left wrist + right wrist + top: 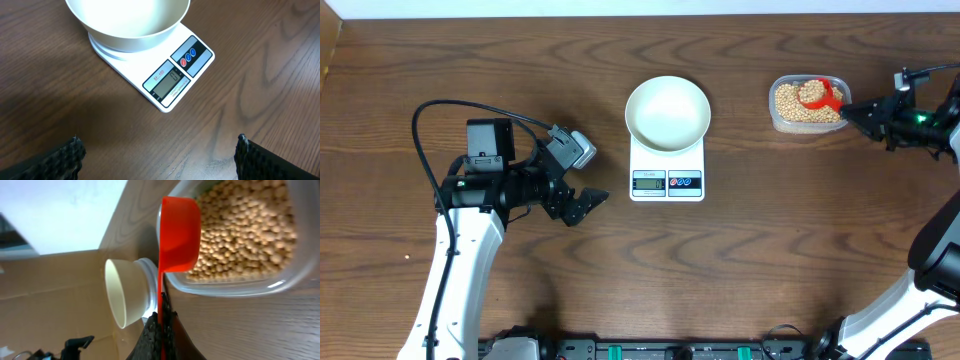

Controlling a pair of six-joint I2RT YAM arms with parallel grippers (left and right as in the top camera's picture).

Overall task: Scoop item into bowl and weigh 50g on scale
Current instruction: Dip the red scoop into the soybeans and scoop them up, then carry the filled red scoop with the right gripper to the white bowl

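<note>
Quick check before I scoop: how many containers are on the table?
2. The white bowl sits on the scale in the centre; the clear tub of beans is at the far right, with the red scoop over it. Nothing seems hidden.

The bowl [667, 112] sits on the scale [666, 170], which lies on the tabletop [770, 260] ahead of the left claw [582, 203] and apart from it, display edge nearest that claw. The tub [807, 105], with the beans [788, 102] in it, lies just ahead of the right claw [855, 115]. The scoop [817, 95] reaches from between that claw's fingers out over the tub, its cup above the beans. Bowl and scale stand beyond the tub from the right claw.
</note>
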